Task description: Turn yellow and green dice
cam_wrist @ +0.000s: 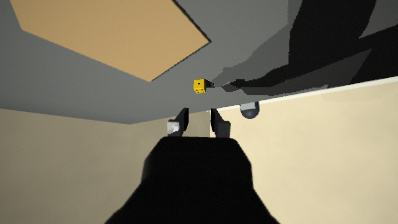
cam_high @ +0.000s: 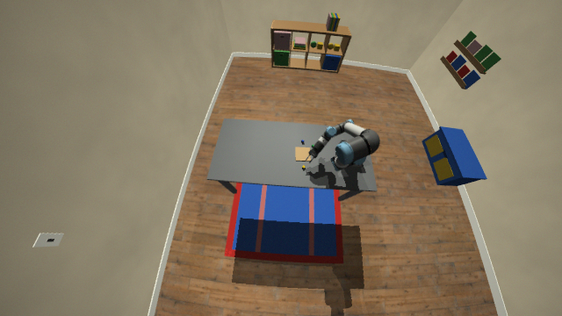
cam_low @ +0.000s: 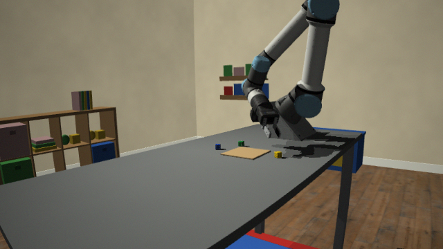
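Observation:
The yellow die (cam_high: 303,168) (cam_low: 277,154) (cam_wrist: 199,86) stands on the table beside the mat (cam_high: 302,154) (cam_low: 243,153) (cam_wrist: 115,40). In the wrist view one of its faces shows a single pip, and a narrower face shows pips too small to count. The green die (cam_high: 313,147) (cam_low: 241,143) and the blue die (cam_high: 302,141) (cam_low: 217,146) stand on the table off the mat's other side; their top numbers are unreadable. The tan mat lies flat with no die on it. My gripper (cam_high: 309,159) (cam_low: 272,134) (cam_wrist: 199,115) is open and empty, tilted, above the table and apart from the yellow die.
The grey table (cam_high: 250,151) (cam_low: 138,194) carries the dice and mat. The arm's base (cam_low: 294,121) stands at the table's end, past the yellow and green dice. Arm shadows fall beside the yellow die. The shelf (cam_high: 307,50) (cam_low: 55,112) and blue cabinet (cam_high: 461,154) stand away from the table.

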Motion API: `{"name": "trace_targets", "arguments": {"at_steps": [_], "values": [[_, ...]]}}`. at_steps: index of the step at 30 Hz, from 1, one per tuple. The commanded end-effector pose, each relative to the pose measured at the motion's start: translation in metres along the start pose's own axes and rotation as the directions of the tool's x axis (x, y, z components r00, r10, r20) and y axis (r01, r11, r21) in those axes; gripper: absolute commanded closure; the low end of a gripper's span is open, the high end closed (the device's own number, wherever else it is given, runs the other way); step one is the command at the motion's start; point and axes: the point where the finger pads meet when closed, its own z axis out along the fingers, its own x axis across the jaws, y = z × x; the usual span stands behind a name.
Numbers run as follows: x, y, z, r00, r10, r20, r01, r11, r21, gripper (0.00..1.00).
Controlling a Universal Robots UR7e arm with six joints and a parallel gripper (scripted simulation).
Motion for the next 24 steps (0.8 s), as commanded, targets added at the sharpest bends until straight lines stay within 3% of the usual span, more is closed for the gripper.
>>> {"name": "trace_targets", "arguments": {"at_steps": [1, 18, 24], "values": [[-0.0001, 0.0112, -0.0061, 1.0, -0.001, 0.001, 0.001, 1.0, 0.0, 0.3], [0.0009, 0.0182, -0.0106, 1.0, 0.005, -0.015, -0.004, 1.0, 0.024, 0.3], [0.0039, 0.0128, -0.0103, 0.998, 0.026, -0.065, -0.019, 0.994, 0.108, 0.3]]}}
